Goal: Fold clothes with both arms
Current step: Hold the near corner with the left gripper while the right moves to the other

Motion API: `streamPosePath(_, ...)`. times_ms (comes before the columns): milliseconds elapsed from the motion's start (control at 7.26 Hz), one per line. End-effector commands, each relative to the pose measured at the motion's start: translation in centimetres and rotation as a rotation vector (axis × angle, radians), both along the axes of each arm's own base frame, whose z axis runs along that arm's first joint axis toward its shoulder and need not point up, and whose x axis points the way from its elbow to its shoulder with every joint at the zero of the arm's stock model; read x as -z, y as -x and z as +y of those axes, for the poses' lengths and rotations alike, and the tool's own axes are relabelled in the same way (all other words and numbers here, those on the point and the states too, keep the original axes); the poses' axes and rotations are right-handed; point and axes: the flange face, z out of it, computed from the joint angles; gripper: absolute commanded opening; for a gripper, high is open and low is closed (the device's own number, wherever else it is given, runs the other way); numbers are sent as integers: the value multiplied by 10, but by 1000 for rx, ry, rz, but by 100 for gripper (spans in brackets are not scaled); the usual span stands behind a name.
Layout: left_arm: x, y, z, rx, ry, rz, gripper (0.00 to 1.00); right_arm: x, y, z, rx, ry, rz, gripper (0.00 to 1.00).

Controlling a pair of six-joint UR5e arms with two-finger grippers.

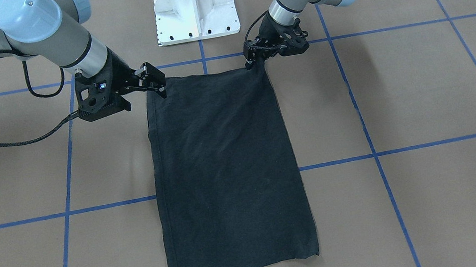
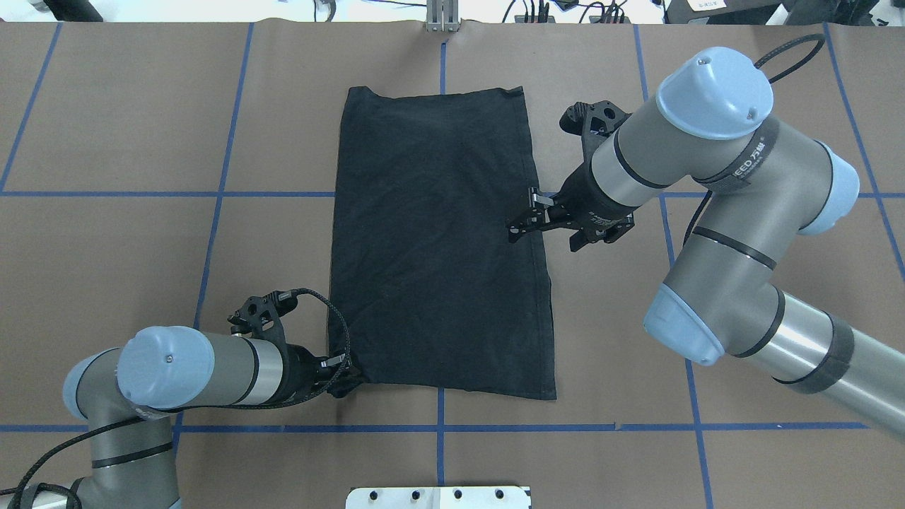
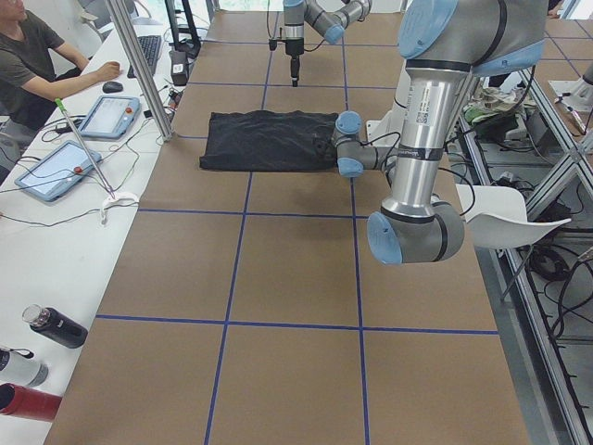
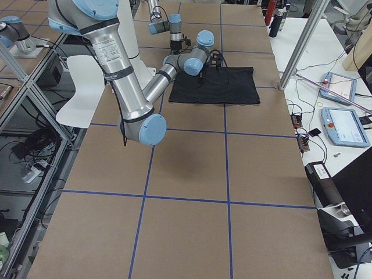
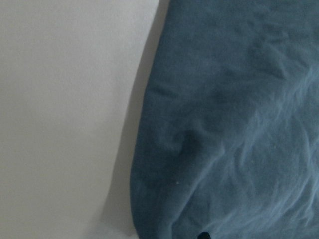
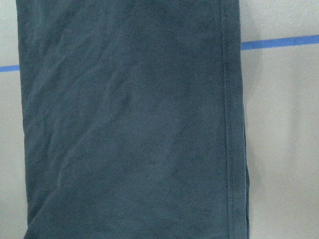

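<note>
The black T-shirt [image 1: 224, 169] [image 2: 438, 240] lies flat on the brown table, folded into a long rectangle, and no logo shows. My left gripper [image 1: 252, 62] [image 2: 344, 382] is low at the shirt's corner nearest the robot on my left side. It is partly open and letting go of the cloth, which bunches up into it. My right gripper [image 1: 157, 83] [image 2: 524, 215] hovers open above the shirt's right edge and holds nothing. The left wrist view shows a rounded cloth edge [image 5: 229, 124] close up. The right wrist view looks down on the hemmed edge [image 6: 129, 124].
The white pedestal base [image 1: 194, 6] stands at the robot's side of the table. Blue tape lines [image 1: 106, 206] grid the brown surface. A side bench holds tablets [image 3: 56, 167] and bottles [image 3: 51, 326], with a seated person [image 3: 37, 65] beside it. A metal post [image 3: 139, 69] rises near the table's edge.
</note>
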Motion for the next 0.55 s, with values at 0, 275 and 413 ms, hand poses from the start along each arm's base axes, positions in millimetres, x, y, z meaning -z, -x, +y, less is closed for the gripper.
streamPosePath(0, -2, 3, -6, 11, 0, -3, 51, -1, 0, 0, -1, 0, 2, 100)
streamPosePath(275, 0, 6, -5, 11, -1, 1, 42, -1, 1, 0, 1, 1, 3, 100)
streamPosePath(413, 0, 5, -1, 5, -2, 1, 37, -1, 1, 0, -1, 3, 3, 100)
